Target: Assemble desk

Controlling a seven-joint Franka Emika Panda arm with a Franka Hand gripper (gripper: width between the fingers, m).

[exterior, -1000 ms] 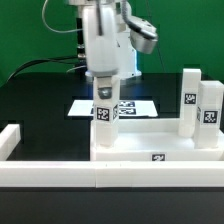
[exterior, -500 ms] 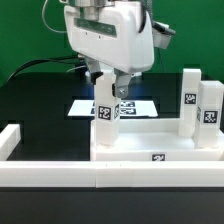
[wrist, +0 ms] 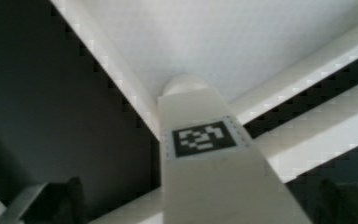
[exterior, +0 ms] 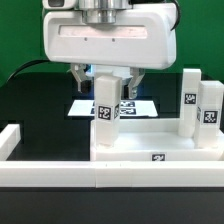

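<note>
The desk panel (exterior: 150,150) lies white and rimmed at the exterior view's middle, with a small tag on its front wall. One tagged leg post (exterior: 105,122) stands upright on the panel's left part. My gripper (exterior: 105,88) hangs right over it, open, with one finger on each side of the post's top. In the wrist view the post (wrist: 208,150) rises between my dark fingers (wrist: 48,203), with a gap on both sides, and my gripper (wrist: 202,208) is not closed on it. Two more leg posts (exterior: 190,100) (exterior: 210,115) stand at the panel's right.
A long low white rail (exterior: 60,172) with L-shaped ends runs along the front, one end (exterior: 12,138) rising at the exterior view's left. The marker board (exterior: 135,106) lies on the black table behind the panel. Cables hang behind the arm.
The hand has turned about its upright axis over the left post, so its broad face now looks at the exterior camera. The post and panel have not moved.
</note>
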